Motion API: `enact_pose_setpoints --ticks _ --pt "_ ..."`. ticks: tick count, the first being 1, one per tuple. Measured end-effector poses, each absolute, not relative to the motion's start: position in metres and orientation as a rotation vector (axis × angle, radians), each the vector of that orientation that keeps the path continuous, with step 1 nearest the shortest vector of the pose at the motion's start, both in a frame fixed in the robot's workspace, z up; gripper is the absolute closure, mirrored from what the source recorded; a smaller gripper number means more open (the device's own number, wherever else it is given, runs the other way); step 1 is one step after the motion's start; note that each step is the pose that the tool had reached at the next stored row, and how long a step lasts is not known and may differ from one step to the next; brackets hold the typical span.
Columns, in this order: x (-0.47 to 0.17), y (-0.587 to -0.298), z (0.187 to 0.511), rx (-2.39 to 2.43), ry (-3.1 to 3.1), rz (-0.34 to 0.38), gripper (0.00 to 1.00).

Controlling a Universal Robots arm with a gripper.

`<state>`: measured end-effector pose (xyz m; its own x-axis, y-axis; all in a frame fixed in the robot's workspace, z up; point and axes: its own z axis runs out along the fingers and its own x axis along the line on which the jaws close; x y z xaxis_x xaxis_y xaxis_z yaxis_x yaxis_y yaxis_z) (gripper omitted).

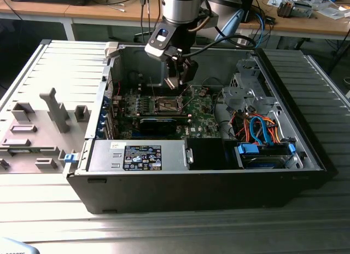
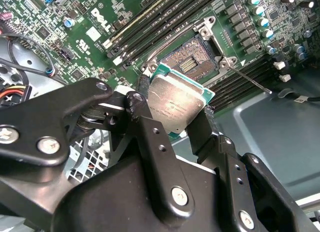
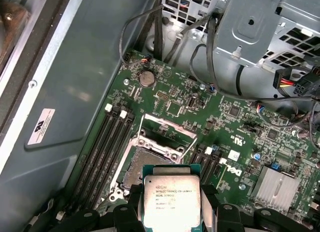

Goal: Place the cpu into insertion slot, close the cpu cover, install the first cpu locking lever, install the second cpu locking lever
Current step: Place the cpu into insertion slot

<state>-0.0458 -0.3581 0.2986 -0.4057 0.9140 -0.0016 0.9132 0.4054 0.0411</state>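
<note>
The gripper (image 2: 174, 119) is clamped on two opposite edges of the cpu (image 2: 177, 102), carrying it metal top up over the uncovered insertion slot (image 2: 192, 59), apparently so it can seat squarely.

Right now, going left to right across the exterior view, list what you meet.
Grey fixture tray → blue clip → insertion slot → metal drive cage → case wall. The gripper, shut on the cpu, hangs over the slot, so it is left out.
</note>
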Motion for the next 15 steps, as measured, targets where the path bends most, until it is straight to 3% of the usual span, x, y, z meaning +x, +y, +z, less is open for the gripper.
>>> enact_pose_setpoints --ticks 15 --pt "-0.0458 -0.3581 0.2971 1.799 2.544 0.051 0.45"
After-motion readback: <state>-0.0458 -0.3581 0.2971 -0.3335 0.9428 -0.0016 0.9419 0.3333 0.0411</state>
